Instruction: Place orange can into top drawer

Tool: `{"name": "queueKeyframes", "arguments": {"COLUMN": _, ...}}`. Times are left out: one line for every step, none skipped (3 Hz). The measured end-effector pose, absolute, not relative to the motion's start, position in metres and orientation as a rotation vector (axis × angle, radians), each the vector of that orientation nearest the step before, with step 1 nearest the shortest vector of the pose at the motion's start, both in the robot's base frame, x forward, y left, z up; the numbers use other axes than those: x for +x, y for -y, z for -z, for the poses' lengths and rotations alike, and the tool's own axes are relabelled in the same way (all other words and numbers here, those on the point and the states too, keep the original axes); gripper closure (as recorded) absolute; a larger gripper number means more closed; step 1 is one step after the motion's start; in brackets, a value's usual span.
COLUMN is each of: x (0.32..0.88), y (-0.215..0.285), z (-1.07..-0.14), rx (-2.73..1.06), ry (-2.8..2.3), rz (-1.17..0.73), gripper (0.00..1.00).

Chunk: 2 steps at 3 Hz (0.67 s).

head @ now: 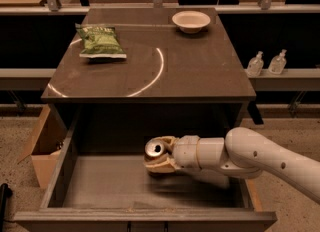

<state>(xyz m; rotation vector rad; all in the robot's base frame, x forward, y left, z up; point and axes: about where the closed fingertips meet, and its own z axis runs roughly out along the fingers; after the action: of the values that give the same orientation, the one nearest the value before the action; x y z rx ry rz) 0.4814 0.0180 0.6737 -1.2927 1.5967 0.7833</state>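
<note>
Up on the dark worktop (200, 71), a green chip bag (101, 41) lies flat at back left, and a white bowl (191, 21) stands upright at the back, right of centre, well apart from the bag. A cardboard box (42, 148) sits open on the speckled floor at left. Two clear pump bottles (255, 64) stand side by side on the low ledge at right. The tool (159, 158) hangs below the worktop's front edge, near centre.
</note>
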Motion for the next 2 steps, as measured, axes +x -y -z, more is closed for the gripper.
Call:
{"name": "queueKeyframes", "arguments": {"x": 0.4798, "y": -0.0171, "z": -0.6751, "rx": -1.308, "ry": -1.594, "rz": -0.753, "gripper": 0.6}}
{"name": "queueKeyframes", "arguments": {"x": 0.4778, "y": -0.0191, "z": -0.6758, "rx": -1.314, "ry": -1.594, "rz": -0.747, "gripper": 0.36}}
